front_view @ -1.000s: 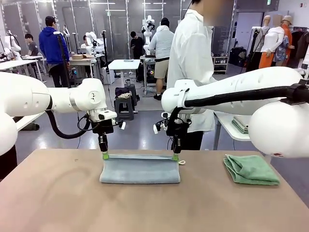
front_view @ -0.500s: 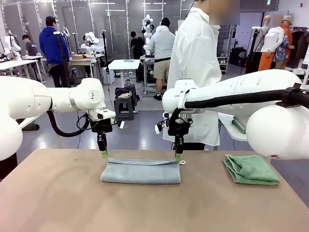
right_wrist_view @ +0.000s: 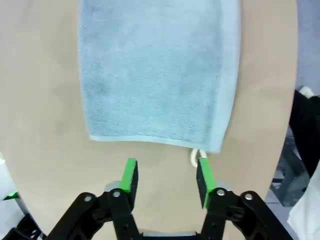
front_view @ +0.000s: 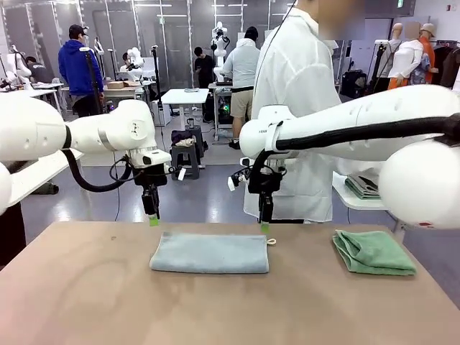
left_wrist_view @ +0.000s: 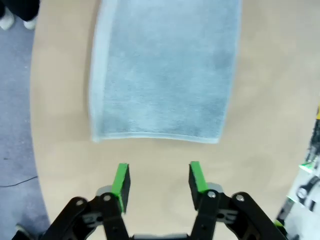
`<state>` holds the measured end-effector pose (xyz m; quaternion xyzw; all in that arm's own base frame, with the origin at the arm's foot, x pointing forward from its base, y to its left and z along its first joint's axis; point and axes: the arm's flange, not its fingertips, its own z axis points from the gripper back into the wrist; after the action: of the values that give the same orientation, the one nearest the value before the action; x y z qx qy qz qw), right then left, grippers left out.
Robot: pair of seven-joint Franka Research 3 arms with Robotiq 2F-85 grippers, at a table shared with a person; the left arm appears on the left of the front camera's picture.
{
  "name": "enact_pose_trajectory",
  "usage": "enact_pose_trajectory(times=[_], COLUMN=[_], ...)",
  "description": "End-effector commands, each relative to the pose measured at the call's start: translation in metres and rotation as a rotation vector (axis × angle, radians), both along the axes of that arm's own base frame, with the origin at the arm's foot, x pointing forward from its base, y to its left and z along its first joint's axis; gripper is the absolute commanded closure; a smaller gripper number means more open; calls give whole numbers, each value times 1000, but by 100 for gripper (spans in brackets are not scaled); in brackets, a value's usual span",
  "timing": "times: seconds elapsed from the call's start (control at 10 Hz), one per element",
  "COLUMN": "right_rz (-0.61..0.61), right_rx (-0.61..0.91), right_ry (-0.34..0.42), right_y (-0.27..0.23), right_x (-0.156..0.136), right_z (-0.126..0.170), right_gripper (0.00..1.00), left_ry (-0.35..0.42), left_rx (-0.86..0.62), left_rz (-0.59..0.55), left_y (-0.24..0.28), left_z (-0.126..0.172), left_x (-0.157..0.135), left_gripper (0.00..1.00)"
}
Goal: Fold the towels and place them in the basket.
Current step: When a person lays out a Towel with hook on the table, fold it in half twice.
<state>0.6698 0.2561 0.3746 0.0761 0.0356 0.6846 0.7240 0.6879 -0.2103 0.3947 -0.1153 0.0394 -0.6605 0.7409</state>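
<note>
A pale blue-grey towel (front_view: 210, 252) lies folded flat in the middle of the table, also seen from above as the towel (left_wrist_view: 162, 75) and the towel (right_wrist_view: 155, 70) in the wrist views. My left gripper (front_view: 152, 219) hangs open just above its far left corner, its green pads (left_wrist_view: 121, 180) apart with nothing between them. My right gripper (front_view: 264, 224) hangs open above the far right corner, near the towel's small loop (right_wrist_view: 195, 156). A mint green towel (front_view: 373, 252) lies folded at the right of the table. The basket is out of view.
A person in a white coat (front_view: 298, 108) stands at the far side of the table, behind the right arm. The tan table (front_view: 86, 295) has free room at the left and front. A side table with folded cloth (front_view: 363, 187) stands at the far right.
Both grippers have let go of the blue-grey towel's far edge, opened and risen. The towel has settled flat on the table.
</note>
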Motion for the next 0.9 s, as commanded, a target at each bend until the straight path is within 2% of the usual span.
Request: enact_pose_trajectory(times=[0.0, 0.1, 0.3, 0.4, 0.6, 0.8], right_rz=[-111, -183, -274, -287, -280, -277], right_rx=[34, 55, 95, 98, 105, 137], right_ry=[42, 62, 49, 41, -23, -16], right_y=[-2, -4, -11, -12, -9, -10], right_x=[-50, -73, -109, -123, -149, -158], right_z=[21, 34, 48, 51, 55, 52], right_gripper=[36, 36, 36, 36, 36, 36], left_ry=[-24, -24, -46, -51, -115, -125], left_rx=[-39, -49, -58, -66, -49, -90], left_rz=[-28, -38, -61, -93, -135, -110], left_y=[14, 19, 37, 46, 51, 60], left_z=[25, 43, 56, 58, 59, 59], left_x=[-68, -97, -124, -133, -151, -160], left_gripper=[35, 35, 35, 35, 35, 35])
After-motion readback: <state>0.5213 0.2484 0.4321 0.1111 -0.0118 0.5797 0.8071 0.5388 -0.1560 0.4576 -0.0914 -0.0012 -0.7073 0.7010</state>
